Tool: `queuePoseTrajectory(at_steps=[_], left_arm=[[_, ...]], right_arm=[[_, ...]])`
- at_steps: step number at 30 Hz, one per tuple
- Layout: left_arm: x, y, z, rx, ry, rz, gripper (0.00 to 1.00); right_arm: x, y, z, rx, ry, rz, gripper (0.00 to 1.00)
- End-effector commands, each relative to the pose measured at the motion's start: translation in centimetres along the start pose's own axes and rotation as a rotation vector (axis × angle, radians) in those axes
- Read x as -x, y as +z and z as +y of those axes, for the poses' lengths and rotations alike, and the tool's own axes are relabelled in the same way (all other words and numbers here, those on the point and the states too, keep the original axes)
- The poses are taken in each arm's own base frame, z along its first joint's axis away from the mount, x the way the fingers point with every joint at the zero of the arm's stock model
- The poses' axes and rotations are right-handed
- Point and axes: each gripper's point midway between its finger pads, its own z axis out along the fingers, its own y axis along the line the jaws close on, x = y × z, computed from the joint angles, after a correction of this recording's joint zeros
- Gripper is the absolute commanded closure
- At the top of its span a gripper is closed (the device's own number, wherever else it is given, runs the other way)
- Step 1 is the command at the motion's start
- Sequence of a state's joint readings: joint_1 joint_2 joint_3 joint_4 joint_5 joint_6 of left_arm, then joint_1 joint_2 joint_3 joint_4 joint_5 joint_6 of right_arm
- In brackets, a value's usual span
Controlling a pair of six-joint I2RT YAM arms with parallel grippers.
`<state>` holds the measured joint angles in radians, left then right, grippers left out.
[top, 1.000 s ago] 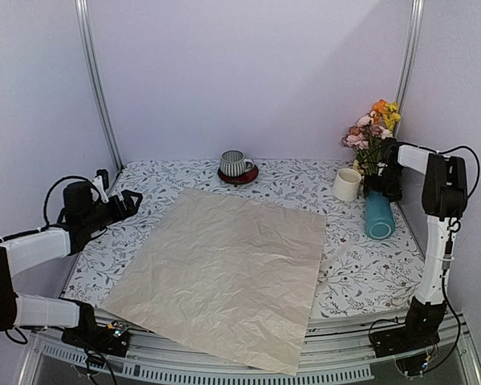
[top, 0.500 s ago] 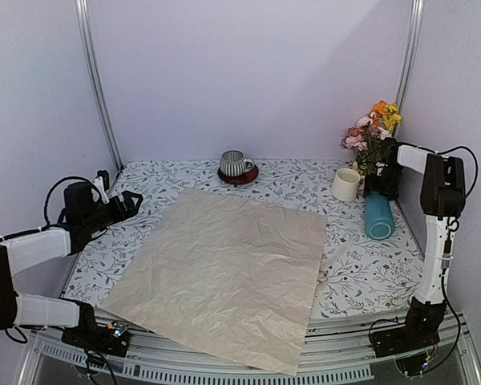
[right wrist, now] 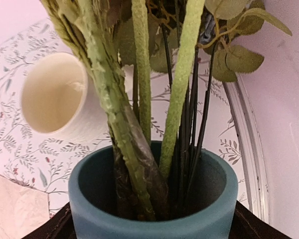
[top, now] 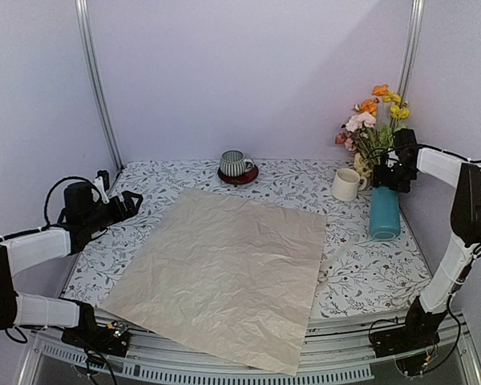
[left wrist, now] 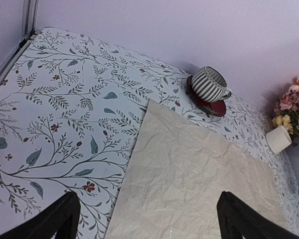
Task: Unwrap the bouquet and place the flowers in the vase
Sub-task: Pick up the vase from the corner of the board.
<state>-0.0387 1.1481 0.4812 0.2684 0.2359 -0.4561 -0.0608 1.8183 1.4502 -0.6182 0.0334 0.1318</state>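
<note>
The teal vase [top: 384, 212] leans back at the table's right edge, with the flowers [top: 373, 120] in it, pink, orange and yellow blooms on top. In the right wrist view the green stems [right wrist: 139, 99] go down into the vase [right wrist: 154, 219]. My right gripper [top: 401, 172] [right wrist: 154, 225] is shut on the vase just under its rim, one finger on each side. The bouquet's crinkled paper [top: 224, 269] [left wrist: 199, 179] lies flat and unwrapped mid-table. My left gripper [top: 131, 200] [left wrist: 149, 224] hovers open over the paper's left edge, holding nothing.
A cream mug [top: 346, 184] [right wrist: 55, 97] stands just left of the vase. A striped grey cup on a red saucer [top: 236, 164] [left wrist: 209, 85] sits at the back centre. Frame posts [top: 406, 56] rise at both back corners; the right wall is close to the vase.
The vase has gone from tipped toward the back to more upright, and the flowers have risen with it. The right arm has swung up and outward. The left arm has not moved.
</note>
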Motion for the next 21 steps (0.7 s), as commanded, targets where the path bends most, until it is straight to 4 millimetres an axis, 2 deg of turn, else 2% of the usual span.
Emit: queuePoseTrajectory(at_steps=[1, 7, 12, 21], left_arm=[[0.0, -0.1, 0.0, -0.004, 0.012, 0.002, 0.02], [-0.1, -0.2, 0.1, 0.000, 0.013, 0.002, 0.02], [0.0, -0.2, 0.1, -0.003, 0.014, -0.001, 0.02], [0.0, -0.2, 0.0, -0.006, 0.015, -0.001, 0.02]], right_arm=[[7.4, -7.4, 2.5, 0.060, -0.033, -0.402, 0.40], [8.0, -12.5, 3.3, 0.087, -0.042, -0.598, 0.42], [7.7, -16.3, 4.3, 0.115, -0.071, -0.736, 0.45], [6.6, -23.0, 8.8, 0.237, -0.184, -0.959, 0.46]])
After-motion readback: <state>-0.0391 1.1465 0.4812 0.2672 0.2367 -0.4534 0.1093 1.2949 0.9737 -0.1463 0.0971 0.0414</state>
